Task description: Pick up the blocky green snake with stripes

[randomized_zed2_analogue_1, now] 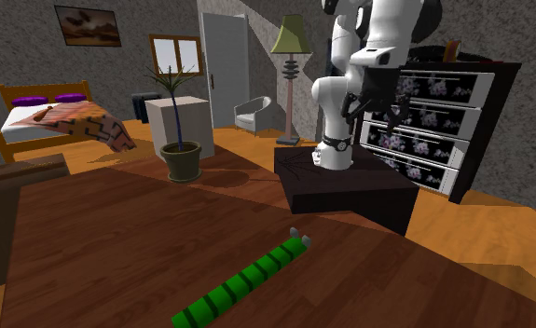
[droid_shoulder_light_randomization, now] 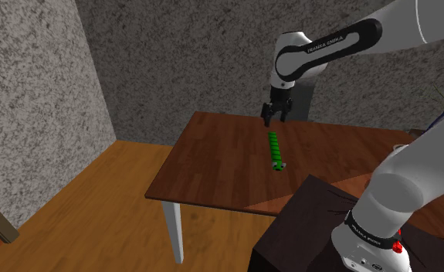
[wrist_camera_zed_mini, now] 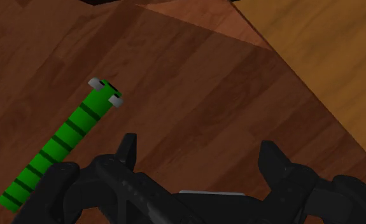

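We see soft, dim light in the shoulder view, the walls (droid_shoulder_light_randomization: 35, 93) grey and dull. In the wrist view, a broad shadow darkens most of the table (wrist_camera_zed_mini: 194, 121); the floor (wrist_camera_zed_mini: 328, 57) beyond looks brighter.

The snake (droid_shoulder_light_randomization: 276, 151) lies on the table (droid_shoulder_light_randomization: 212, 174), with the fingers (wrist_camera_zed_mini: 127, 150) above, near its tail end.

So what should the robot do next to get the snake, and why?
Probably slide the gripper sideways until it is over the snake. Its fingers stand open, but the snake lies off to one side of them, not between them.
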